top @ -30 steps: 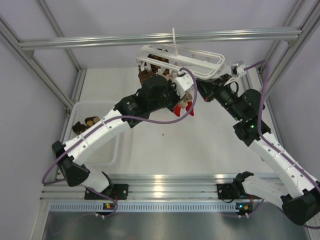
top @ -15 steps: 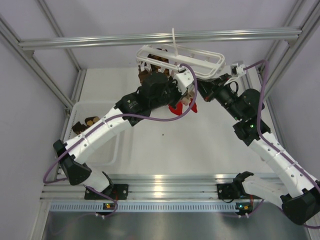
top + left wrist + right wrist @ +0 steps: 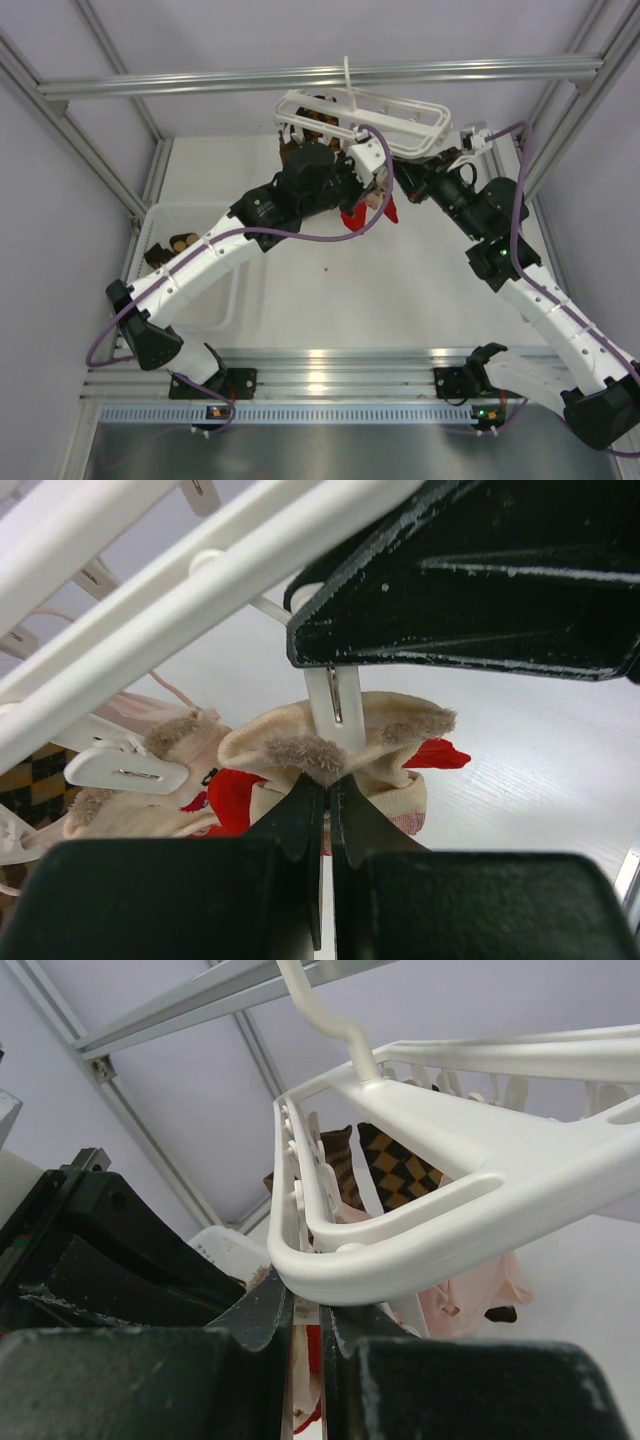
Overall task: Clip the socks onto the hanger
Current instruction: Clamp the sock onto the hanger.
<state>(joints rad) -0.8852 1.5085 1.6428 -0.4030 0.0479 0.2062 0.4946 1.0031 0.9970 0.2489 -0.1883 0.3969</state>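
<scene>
The left white-shelled arm (image 3: 200,260) and the right white-shelled arm (image 3: 555,322) have glossy white link covers between bulky black joint housings. A thin purple cable (image 3: 300,238) loops along each. A small green light (image 3: 500,253) glows on a right-arm joint. The jaws are scuffed matte black.

The clip (image 3: 300,1370) pinched in the right gripper (image 3: 306,1325) shows only as a sliver under the hanger (image 3: 450,1222); the left gripper (image 3: 328,785) hides the pale sock's (image 3: 390,730) lower part.
</scene>
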